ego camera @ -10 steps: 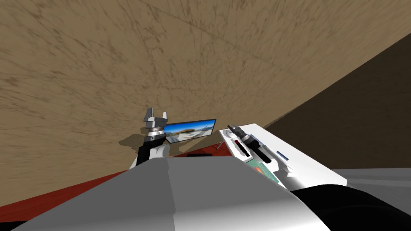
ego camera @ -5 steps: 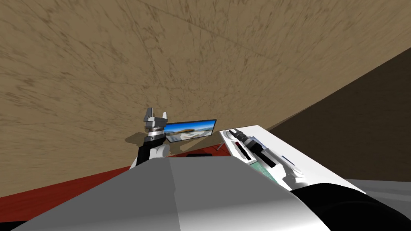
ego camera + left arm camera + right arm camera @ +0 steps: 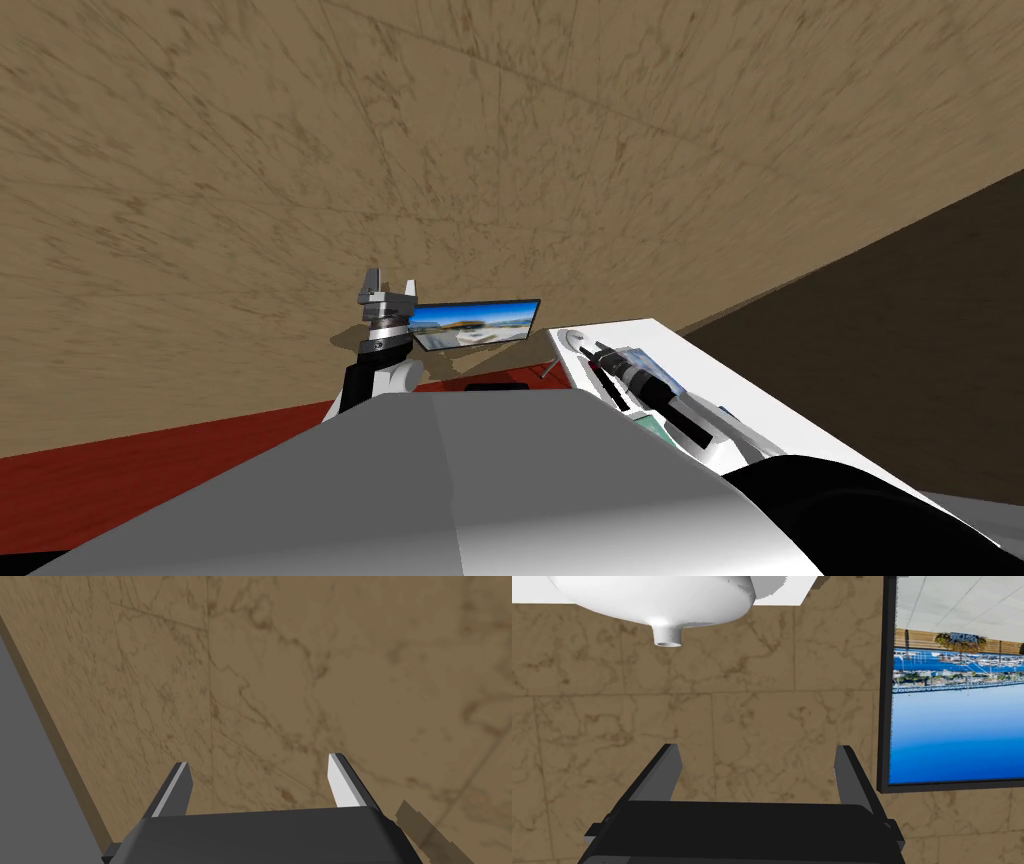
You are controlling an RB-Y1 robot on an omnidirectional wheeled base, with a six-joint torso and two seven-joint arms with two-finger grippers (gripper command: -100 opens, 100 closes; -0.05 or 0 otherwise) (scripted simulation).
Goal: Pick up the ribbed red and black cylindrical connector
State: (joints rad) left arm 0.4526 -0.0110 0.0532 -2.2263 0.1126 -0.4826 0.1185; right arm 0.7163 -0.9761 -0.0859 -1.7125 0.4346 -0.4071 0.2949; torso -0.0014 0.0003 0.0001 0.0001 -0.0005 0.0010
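I'm looking at a brown marbled wall (image 3: 500, 150) and a white tabletop (image 3: 720, 375). My left gripper (image 3: 257, 776) and right gripper (image 3: 757, 768) are standing spread, empty. The small red-and-black connector (image 3: 607, 383) is lying on the tabletop, partly hidden by my right forearm.

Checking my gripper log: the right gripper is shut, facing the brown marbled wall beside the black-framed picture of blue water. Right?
Not quite. The right wrist view shows the right gripper open, not shut, facing the brown marbled wall beside the black-framed picture of blue water.
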